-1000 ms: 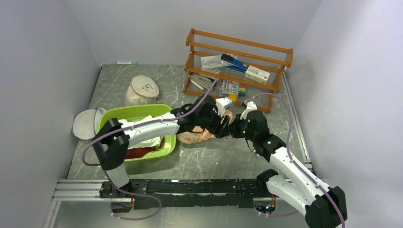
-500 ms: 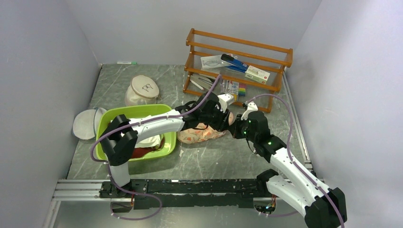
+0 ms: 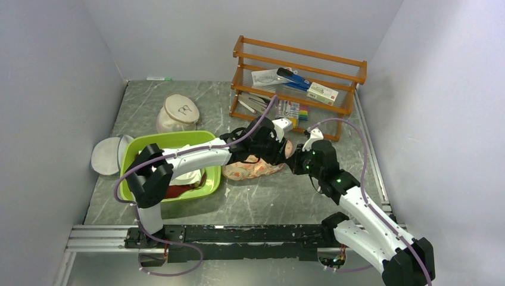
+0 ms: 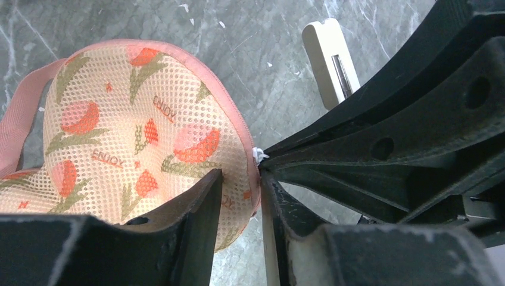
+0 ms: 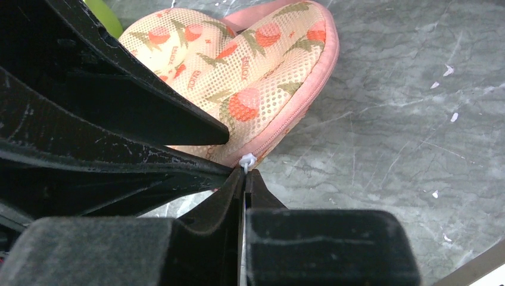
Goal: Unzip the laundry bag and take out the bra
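Observation:
The laundry bag (image 3: 253,168) is a peach-pink mesh pouch with red-orange prints, lying on the table right of the basin. In the left wrist view the bag (image 4: 137,131) has its right rim between the fingers of my left gripper (image 4: 241,179), which is closing on it. My right gripper (image 5: 245,173) is shut on the small white zipper pull (image 5: 246,161) at the rim of the bag (image 5: 250,71). In the top view the left gripper (image 3: 280,149) and the right gripper (image 3: 293,161) meet at the bag's right end. The bra is hidden.
A green basin (image 3: 149,143) with white and red laundry sits left of the bag. A round white domed mesh bag (image 3: 178,112) lies behind the basin and a flat grey-white disc bag (image 3: 107,156) lies further left. A wooden rack (image 3: 298,83) with small items stands behind the grippers.
My left arm has reached a little further right to the bag's right end. The right gripper has stayed almost in place at the zipper pull.

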You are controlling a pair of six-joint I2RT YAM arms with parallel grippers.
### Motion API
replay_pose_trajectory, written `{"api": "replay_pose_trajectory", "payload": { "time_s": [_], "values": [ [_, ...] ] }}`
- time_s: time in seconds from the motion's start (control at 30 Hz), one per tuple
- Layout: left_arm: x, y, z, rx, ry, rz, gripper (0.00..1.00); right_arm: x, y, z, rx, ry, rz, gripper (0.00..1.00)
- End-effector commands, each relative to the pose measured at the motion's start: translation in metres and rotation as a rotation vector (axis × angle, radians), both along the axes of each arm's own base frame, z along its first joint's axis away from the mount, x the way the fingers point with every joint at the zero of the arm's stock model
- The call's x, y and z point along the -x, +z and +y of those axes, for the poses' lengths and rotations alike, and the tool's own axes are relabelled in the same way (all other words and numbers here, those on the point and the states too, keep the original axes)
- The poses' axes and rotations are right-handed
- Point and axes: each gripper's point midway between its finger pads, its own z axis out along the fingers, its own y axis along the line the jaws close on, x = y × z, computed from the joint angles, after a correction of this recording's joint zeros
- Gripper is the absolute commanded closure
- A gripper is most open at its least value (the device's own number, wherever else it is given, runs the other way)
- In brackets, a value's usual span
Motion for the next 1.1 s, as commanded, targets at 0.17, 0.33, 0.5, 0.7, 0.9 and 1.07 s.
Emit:
{"api": "replay_pose_trajectory", "payload": {
  "time_s": [0.17,0.33,0.5,0.7,0.9,1.07],
  "values": [
    [-0.001,-0.003,-0.006,-0.022,-0.015,-0.017,0.76,-0.003,0.022,0.005,-0.038,0.013,-0.061,1.00],
    [0.006,0.010,-0.002,-0.011,-0.033,-0.038,0.93,-0.008,0.017,-0.003,-0.008,-0.036,-0.052,1.00],
    [0.020,0.027,-0.005,0.033,-0.095,-0.058,0.93,-0.013,0.007,-0.017,0.022,-0.137,-0.018,1.00],
    [0.029,0.037,-0.008,0.034,-0.142,-0.112,0.93,-0.019,0.000,-0.046,0.077,-0.312,0.008,1.00],
    [0.040,0.039,-0.017,0.042,-0.227,-0.140,0.93,-0.024,-0.006,-0.066,0.090,-0.412,0.001,1.00],
    [0.048,0.030,-0.022,0.030,-0.265,-0.135,0.93,-0.030,0.001,-0.079,0.072,-0.468,-0.021,1.00]
  ]
}}
